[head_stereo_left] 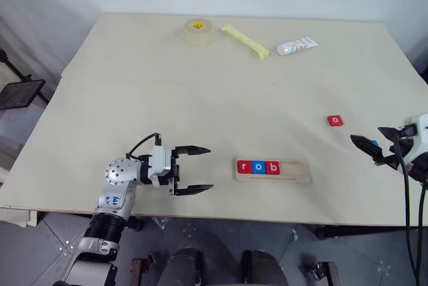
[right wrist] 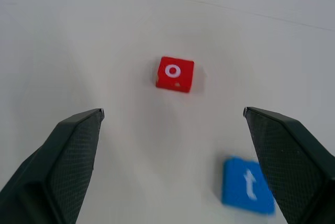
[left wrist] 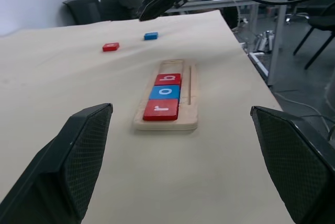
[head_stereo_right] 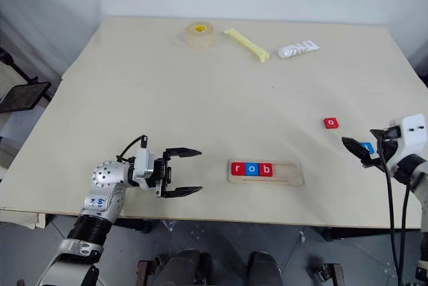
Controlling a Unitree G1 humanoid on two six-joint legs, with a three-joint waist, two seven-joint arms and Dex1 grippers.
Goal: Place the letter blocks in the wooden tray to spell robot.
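Tray (head_stereo_left: 273, 170): near front edge of counter (head_stereo_left: 200, 99), long axis running left to right, parallel to that edge. Holds three blocks side by side at left end: red r (head_stereo_left: 243, 166), blue o (head_stereo_left: 258, 167), red b (head_stereo_left: 272, 168), letters upright as read from the robot's side. Right part of groove bare.

Loose red o (head_stereo_left: 335, 121): flat on counter, well right of tray and farther back. Loose blue t (right wrist: 248, 186): just beside red o in right wrist view, nearer the pincer; in head views mostly hidden behind right pincer, only a blue sliver visible.

Right pincer (head_stereo_left: 372, 147): at right edge of counter, fingers spread wide, gripping nothing, aimed toward the two loose blocks, over the blue t. Arm cut off at frame edge.

Left pincer (head_stereo_left: 196, 169): left of tray, level, pointing right along tray's long axis, fingers spread wide, empty, apart from tray.

Far edge of counter: tape roll (head_stereo_left: 198, 31), yellow packet (head_stereo_left: 245, 41), white tube (head_stereo_left: 297, 46); tube print too small to read.
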